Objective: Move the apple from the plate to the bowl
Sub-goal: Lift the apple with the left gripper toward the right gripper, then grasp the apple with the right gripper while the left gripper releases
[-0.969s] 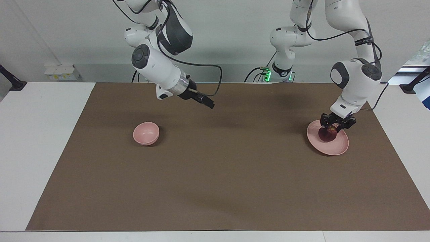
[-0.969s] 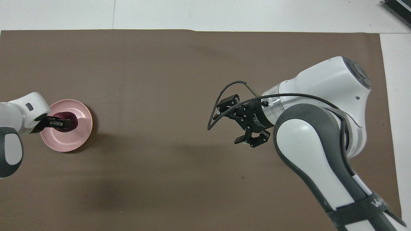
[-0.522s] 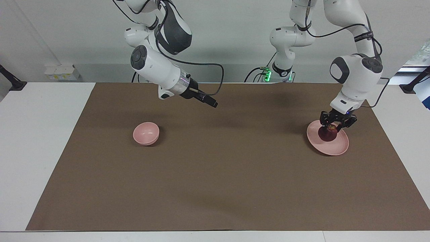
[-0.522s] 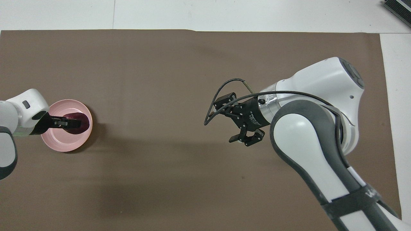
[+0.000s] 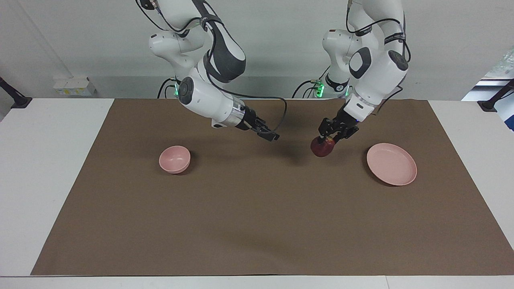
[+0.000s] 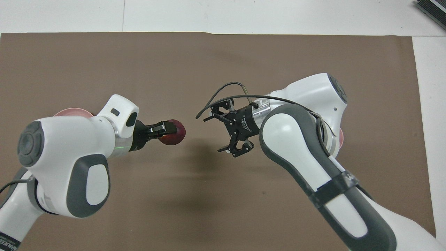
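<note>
Now the apple (image 5: 322, 147) is off the plate (image 5: 392, 163); half a second ago it sat low over the plate, and it has been carried up and toward the middle of the tabletop (image 5: 257, 208). It hangs in the air over the brown mat (image 5: 257, 224), between the plate and the bowl (image 5: 174, 159). The left tool (image 5: 330, 136) holds the apple tight from above, its fingers pinched on the top of the fruit. From the plate, the apple is at about 10 o'clock in the facing view.

The right tool (image 5: 268, 135) has also moved in toward the middle. It hangs over the mat with its fingers spread wide and nothing in them, near the apple but not touching it. In the overhead view the apple (image 6: 173, 131) is at about 9 o'clock from the right tool (image 6: 223, 130).

The plate has nothing on it at the left arm's end. The bowl sits at the right arm's end.
</note>
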You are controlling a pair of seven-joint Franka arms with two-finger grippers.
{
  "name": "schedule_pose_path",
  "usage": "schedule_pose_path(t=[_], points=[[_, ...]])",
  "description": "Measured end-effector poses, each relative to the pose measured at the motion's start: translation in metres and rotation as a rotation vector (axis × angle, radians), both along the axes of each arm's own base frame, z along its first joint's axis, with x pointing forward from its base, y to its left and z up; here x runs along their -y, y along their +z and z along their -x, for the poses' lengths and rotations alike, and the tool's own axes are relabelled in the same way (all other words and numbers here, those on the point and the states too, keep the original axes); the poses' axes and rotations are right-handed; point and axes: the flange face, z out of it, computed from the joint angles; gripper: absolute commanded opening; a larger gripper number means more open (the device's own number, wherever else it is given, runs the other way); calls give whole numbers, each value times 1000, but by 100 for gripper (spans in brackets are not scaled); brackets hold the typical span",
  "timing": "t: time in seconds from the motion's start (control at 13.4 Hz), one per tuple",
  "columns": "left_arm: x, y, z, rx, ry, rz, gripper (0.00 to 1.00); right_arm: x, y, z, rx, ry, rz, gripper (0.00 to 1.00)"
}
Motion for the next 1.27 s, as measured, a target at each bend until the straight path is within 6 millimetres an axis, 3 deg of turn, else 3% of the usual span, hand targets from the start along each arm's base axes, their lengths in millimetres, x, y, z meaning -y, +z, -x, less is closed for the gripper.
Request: schedule_pose_path(t=[0.22, 0.45, 0.52, 0.6, 0.67, 0.82, 0.89, 0.97, 1.04, 1.19, 1.27], points=[[29, 5, 11, 8, 26, 41, 0, -9, -18, -8, -13, -33, 0, 100], [49, 9, 21, 21, 36, 63, 0, -17, -22, -9, -13, -34, -4, 100], [52, 10, 22, 24, 43, 68, 0, -19, -21, -9, -11, -31, -5, 59], [54, 11, 22, 28, 48, 72, 0, -20, -21, -8, -11, -30, -5, 27], [54, 12, 21, 36, 56, 76, 0, -20, -21, -8, -12, -29, -5, 17], [53, 11, 21, 38, 62, 76, 3, -19, -20, -9, -11, -31, -5, 15], [54, 11, 21, 40, 62, 77, 11, -18, -20, -9, -11, -31, -5, 14], [54, 11, 21, 41, 62, 76, 12, -18, -20, -10, -10, -32, -5, 14], [54, 11, 21, 42, 62, 76, 18, -17, -20, -10, -10, -33, -5, 14], [55, 11, 21, 42, 61, 76, 67, -17, -19, -10, -9, -33, -5, 15], [55, 11, 20, 43, 61, 76, 84, -17, -19, -10, -9, -34, -4, 15]])
